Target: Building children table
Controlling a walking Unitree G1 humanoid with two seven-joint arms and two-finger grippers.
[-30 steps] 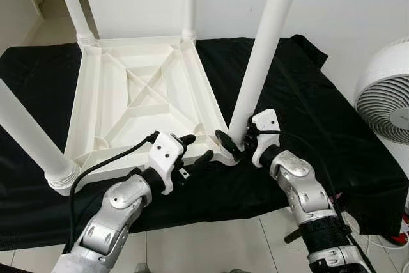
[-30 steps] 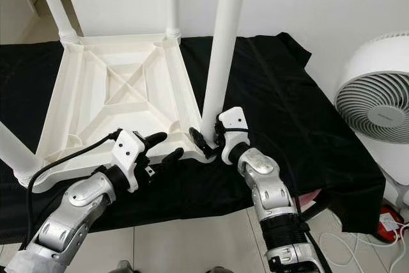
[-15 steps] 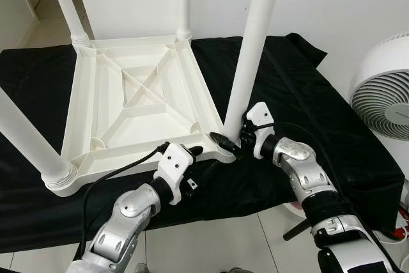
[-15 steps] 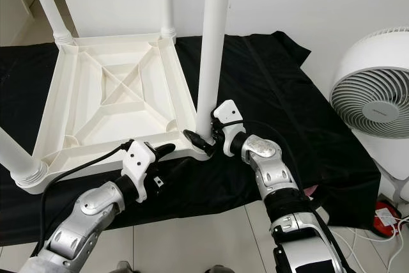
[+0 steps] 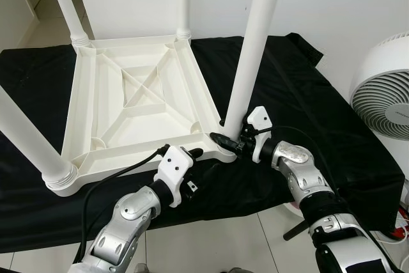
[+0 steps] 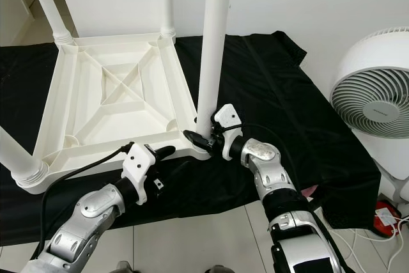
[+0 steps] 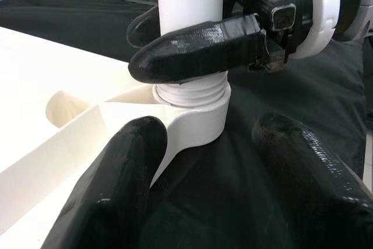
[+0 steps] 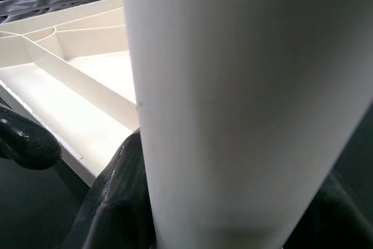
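At the near right corner of the upturned white table top [image 5: 137, 103] on the black cloth [image 5: 307, 94] | leg [image 5: 252, 49] stood in its socket, threads showing: risk of cross-threading or tilt | right gripper [image 5: 231, 142] clamped on leg base | left gripper [image 5: 199, 156] apart beside corner.

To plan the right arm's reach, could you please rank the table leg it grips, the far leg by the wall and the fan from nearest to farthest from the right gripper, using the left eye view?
1. gripped leg, in the right gripper.
2. fan, on the right side.
3. far leg, at the table's back corner.
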